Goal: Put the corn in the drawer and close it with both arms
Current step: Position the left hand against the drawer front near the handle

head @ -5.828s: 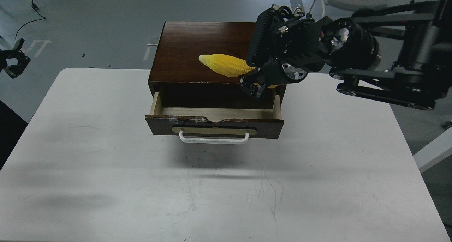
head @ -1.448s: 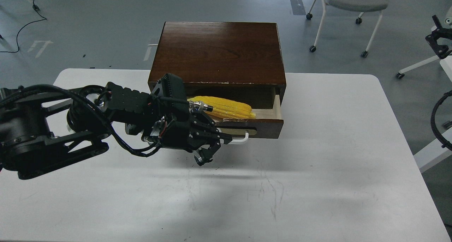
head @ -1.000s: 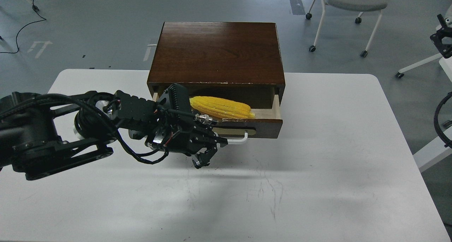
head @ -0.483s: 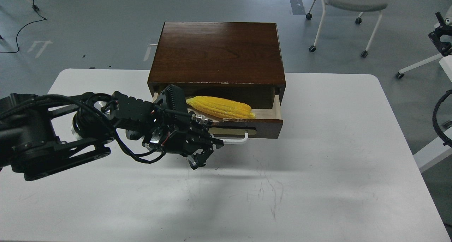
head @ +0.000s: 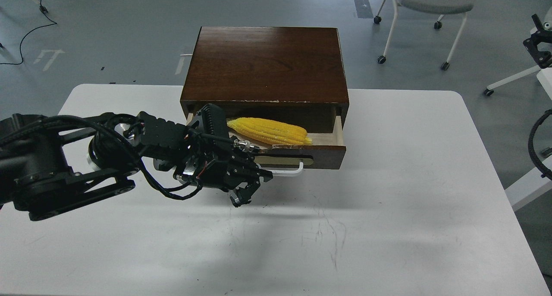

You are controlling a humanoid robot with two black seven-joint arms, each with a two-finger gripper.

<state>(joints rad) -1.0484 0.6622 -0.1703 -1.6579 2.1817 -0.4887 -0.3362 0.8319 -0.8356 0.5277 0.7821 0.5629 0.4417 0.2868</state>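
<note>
The yellow corn [head: 267, 131] lies lengthwise inside the drawer [head: 321, 155], which stands part open from the dark-brown cabinet [head: 265, 63]. My left arm reaches in from the left. Its gripper [head: 253, 187] is closed and hangs right in front of the left half of the drawer front, one finger [head: 263, 175] by the white handle [head: 290, 172] and the other [head: 238, 199] lower. It hides the handle's left end. My right gripper [head: 537, 50] is small at the far right edge, well away from the cabinet.
The cabinet stands at the back middle of the white table [head: 388, 227]. A wheeled chair [head: 431, 2] and a white frame [head: 524, 190] stand off the table to the right. A black cable [head: 30, 28] lies on the floor at top left.
The corn, held by my right gripper over the cabinet before, now lies in the drawer. The right arm has withdrawn. The left arm has come in to the drawer front and barely moves lately.
</note>
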